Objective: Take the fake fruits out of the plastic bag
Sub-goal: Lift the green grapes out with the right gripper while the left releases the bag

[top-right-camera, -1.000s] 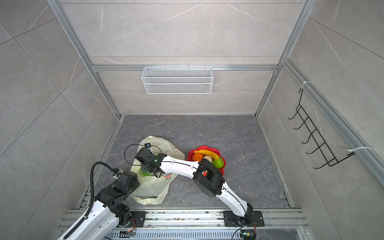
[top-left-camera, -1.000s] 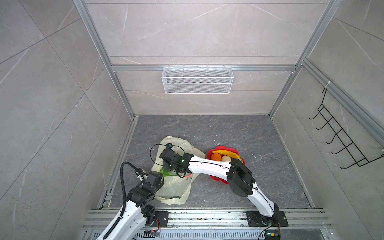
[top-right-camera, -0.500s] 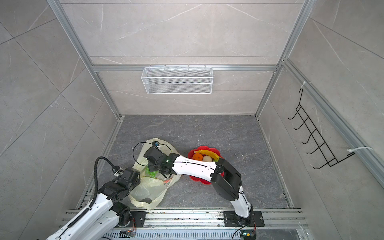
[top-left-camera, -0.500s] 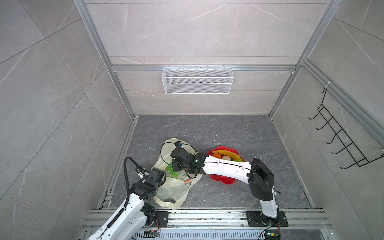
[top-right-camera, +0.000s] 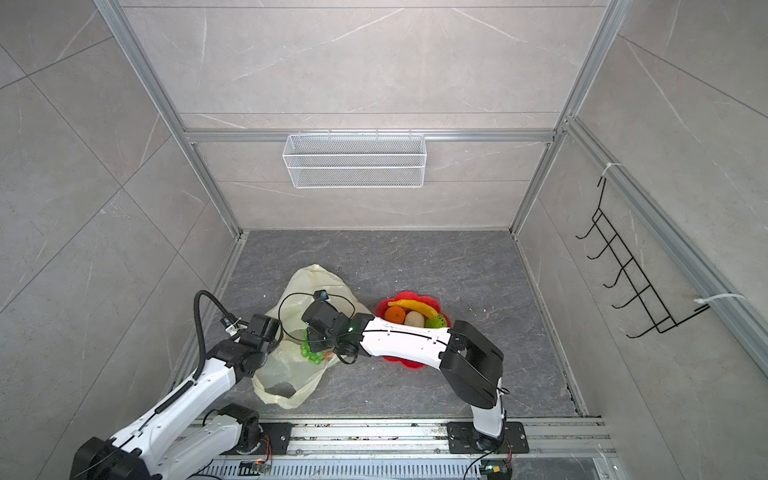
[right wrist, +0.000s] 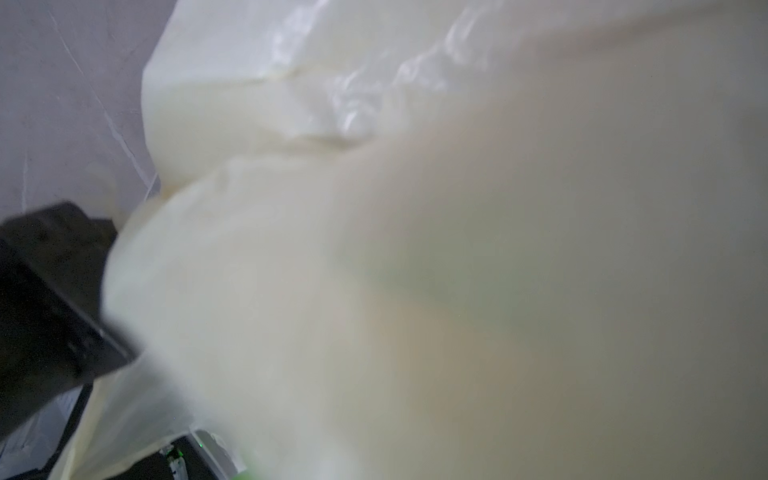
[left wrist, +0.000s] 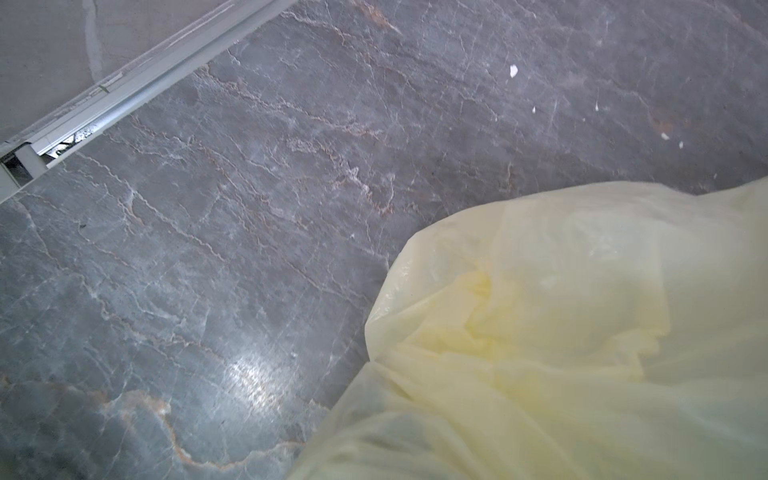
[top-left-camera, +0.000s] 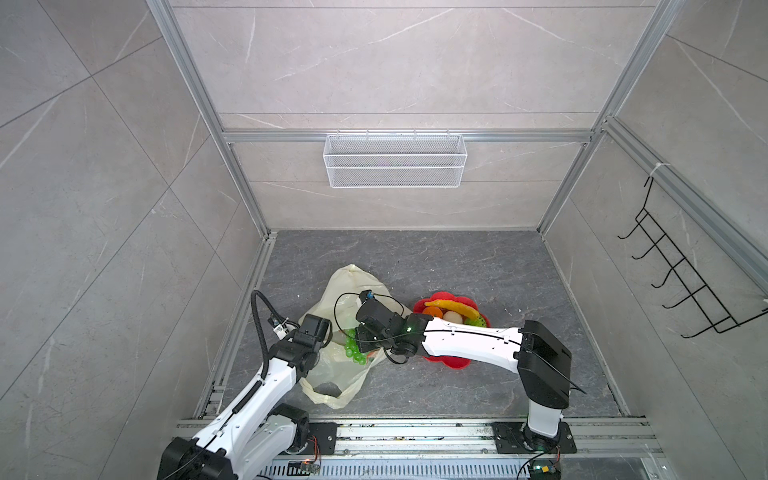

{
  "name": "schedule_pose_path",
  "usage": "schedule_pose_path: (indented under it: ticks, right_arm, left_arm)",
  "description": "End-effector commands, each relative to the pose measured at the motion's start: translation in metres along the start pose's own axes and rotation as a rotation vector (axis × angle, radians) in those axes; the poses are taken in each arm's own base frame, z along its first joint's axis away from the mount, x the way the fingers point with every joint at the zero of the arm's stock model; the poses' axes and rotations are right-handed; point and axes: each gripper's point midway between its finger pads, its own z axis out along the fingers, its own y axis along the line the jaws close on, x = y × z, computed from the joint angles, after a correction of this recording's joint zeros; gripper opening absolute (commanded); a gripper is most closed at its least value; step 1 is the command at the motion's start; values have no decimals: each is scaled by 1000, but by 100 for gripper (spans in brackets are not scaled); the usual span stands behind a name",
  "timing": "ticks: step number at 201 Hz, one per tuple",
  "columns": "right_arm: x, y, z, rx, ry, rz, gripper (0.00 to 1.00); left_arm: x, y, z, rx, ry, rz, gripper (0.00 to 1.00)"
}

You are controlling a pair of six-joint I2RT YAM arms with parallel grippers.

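Note:
The pale-yellow plastic bag [top-left-camera: 347, 286] [top-right-camera: 309, 282] lies crumpled on the grey floor, one handle loop toward the front. My left gripper [top-left-camera: 327, 337] [top-right-camera: 277, 337] is shut on the bag's left edge. Bag film [left wrist: 540, 332] covers the lower right of the left wrist view. My right gripper [top-left-camera: 360, 337] [top-right-camera: 316, 334] reaches across over the bag, shut on the green grape bunch [top-left-camera: 355, 352] [top-right-camera: 311, 353] hanging under it. Bag film [right wrist: 415, 249] veils the right wrist view. A banana [top-left-camera: 451, 306], an orange [top-left-camera: 432, 312], a peach [top-left-camera: 452, 316] and a green fruit [top-left-camera: 478, 321] lie on the red plate [top-left-camera: 453, 365].
A white wire basket [top-left-camera: 395, 160] hangs on the back wall and a black hook rack [top-left-camera: 681, 282] on the right wall. An aluminium rail [top-left-camera: 245, 324] runs along the floor's left edge. The right forearm spans over the plate's front.
The right gripper has drawn rightward toward the plate with the grapes following. The left gripper has moved in and up along the bag's left edge, and the bag has shifted.

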Motion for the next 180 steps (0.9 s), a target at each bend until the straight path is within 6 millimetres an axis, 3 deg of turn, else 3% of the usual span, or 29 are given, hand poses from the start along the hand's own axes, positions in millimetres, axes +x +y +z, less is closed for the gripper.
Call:
schedule_pose_path:
  ticks: [1, 41, 129, 153, 180]
  right_arm:
    - [-3, 18, -8, -70, -22, -26, 14]
    - [6, 26, -16, -98, -9, -51, 14]
    - [2, 17, -63, -112, -59, -55, 15]
    - [-3, 6, -74, -114, -75, -25, 15]
    - [-16, -24, -90, -116, -104, 62, 16]
  left_arm:
    - [-23, -22, 3, 54, -30, -32, 6]
    - [-40, -30, 12, 23, -31, -33, 6]
    - [-61, -4, 37, -50, -5, -107, 6]
    - [-56, -5, 38, -31, 18, -104, 6]
    - [-51, -5, 37, -8, 31, -103, 6]
